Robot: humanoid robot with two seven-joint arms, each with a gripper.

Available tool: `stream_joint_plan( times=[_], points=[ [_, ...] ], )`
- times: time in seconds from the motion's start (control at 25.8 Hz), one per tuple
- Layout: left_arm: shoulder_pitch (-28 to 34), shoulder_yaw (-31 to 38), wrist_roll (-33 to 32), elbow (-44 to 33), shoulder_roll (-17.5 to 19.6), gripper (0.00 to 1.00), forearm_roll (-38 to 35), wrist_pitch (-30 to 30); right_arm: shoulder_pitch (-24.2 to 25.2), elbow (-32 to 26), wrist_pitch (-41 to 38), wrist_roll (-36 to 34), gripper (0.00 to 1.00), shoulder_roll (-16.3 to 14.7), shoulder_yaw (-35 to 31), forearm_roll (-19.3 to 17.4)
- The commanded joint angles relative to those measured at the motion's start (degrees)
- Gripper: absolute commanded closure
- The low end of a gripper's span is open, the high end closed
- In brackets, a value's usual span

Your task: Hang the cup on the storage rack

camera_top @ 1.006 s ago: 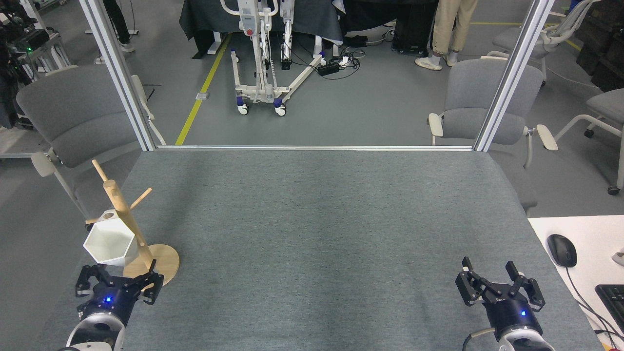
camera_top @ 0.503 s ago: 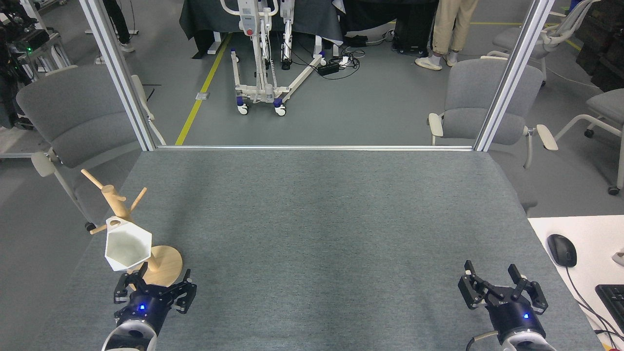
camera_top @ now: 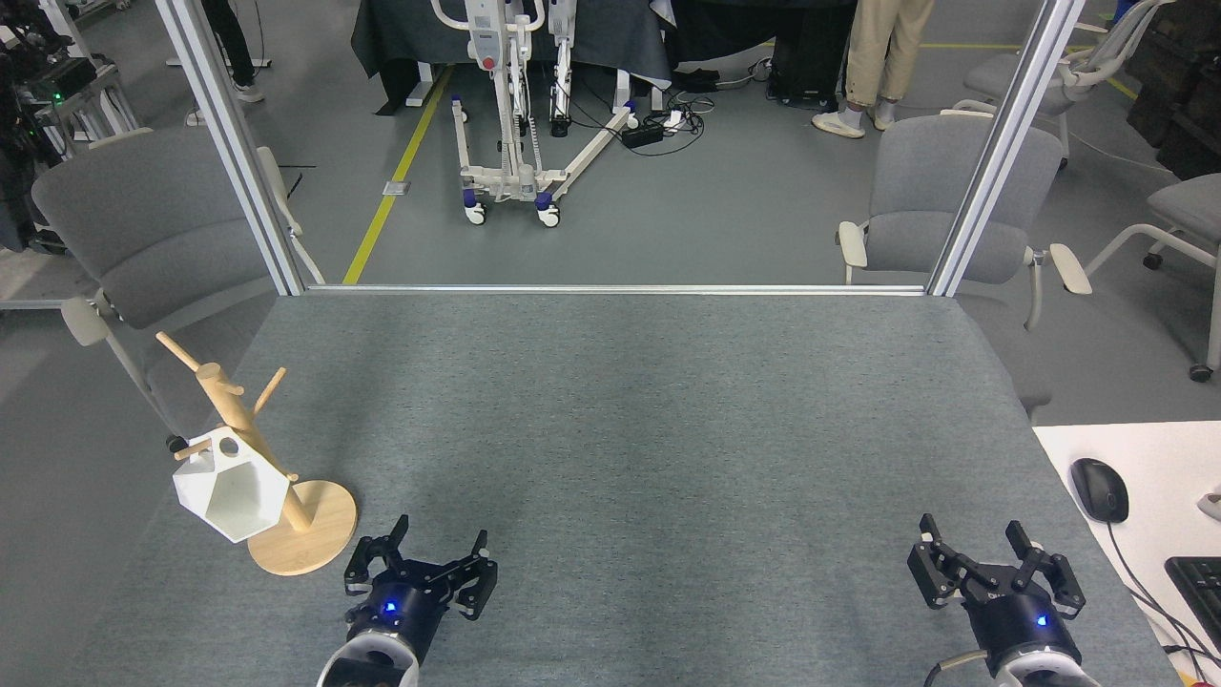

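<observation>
One white cup [camera_top: 232, 494] is hanging on one wooden rack [camera_top: 256, 458]. My two grippers, left [camera_top: 431, 565] and right [camera_top: 994, 561], are hovering spread and empty beside it over the grey table [camera_top: 630, 420].

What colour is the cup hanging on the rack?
White, plain all over. The cup shows best in the head view.

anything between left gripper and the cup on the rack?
Head view: only the storage rack's round base and bare grey table lie between the open left gripper and the cup hanging on its peg.
</observation>
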Motion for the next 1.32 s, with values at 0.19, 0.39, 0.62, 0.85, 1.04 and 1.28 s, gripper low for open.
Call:
stream_joint_plan(
  times=[0.19,0.39,0.62,0.85,1.04,1.28],
  points=[
    [-6.06,-16.57,0.15,-0.68,-0.80,0.01,9.44,10.23,-5.57,-1.70,-0.06,0.67,0.01,-2.13,1.18,-0.33],
    [-9.22,-20.09,-0.03,-2.26,-0.98,0.01,9.79,13.48,-6.19,-4.16,0.29,3.13,0.00,3.50,3.56,-0.24],
    [-3.34,-20.17,0.06,-9.73,-0.71,0.01,9.79,13.48,-5.57,-4.69,0.64,2.61,0.00,4.20,1.97,-0.42],
    [1.15,-20.09,0.32,-15.80,-0.54,0.01,9.70,13.13,-6.19,-4.69,0.64,2.61,0.00,4.55,0.48,-0.51],
    [1.06,-19.91,0.32,-16.06,-0.36,0.01,9.70,13.13,-6.80,-5.13,0.64,2.61,0.00,6.13,0.66,-0.51],
    [1.41,-19.82,0.23,-15.89,-0.36,0.01,9.79,13.39,-2.76,-8.11,0.11,2.52,0.00,6.84,0.39,-0.42]
  ],
)
